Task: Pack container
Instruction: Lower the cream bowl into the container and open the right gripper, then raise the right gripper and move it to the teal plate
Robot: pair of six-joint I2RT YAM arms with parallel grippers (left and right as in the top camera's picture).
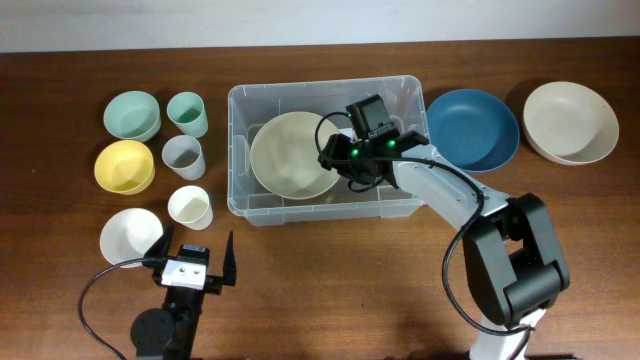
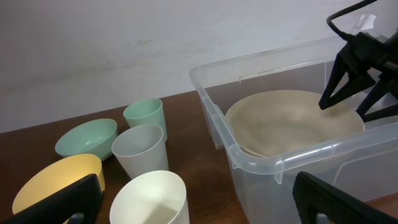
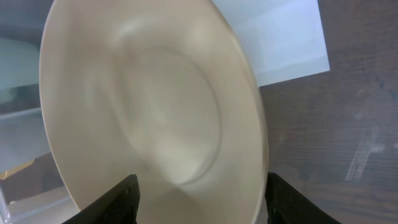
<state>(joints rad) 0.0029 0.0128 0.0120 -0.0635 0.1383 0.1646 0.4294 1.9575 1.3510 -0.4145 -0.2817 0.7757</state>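
The clear plastic container [image 1: 405, 92] stands at the table's middle; it also shows in the left wrist view [image 2: 249, 155]. A large beige bowl [image 1: 290, 155] lies inside it on the left, also seen from the left wrist [image 2: 286, 118] and the right wrist [image 3: 155, 106]. My right gripper [image 1: 343, 166] is down inside the container at the bowl's right edge, jaws open [image 3: 202, 199] and astride its rim. The container's white label [image 3: 280, 43] shows beyond the bowl. My left gripper [image 1: 198, 247] is open and empty at the table's front left [image 2: 199, 208].
Left of the container stand a green bowl [image 1: 132, 113], yellow bowl [image 1: 124, 165], white bowl [image 1: 130, 237], green cup [image 1: 187, 112], grey cup [image 1: 183, 155] and white cup [image 1: 189, 206]. To its right lie a blue bowl [image 1: 472, 128] and a cream bowl [image 1: 570, 122].
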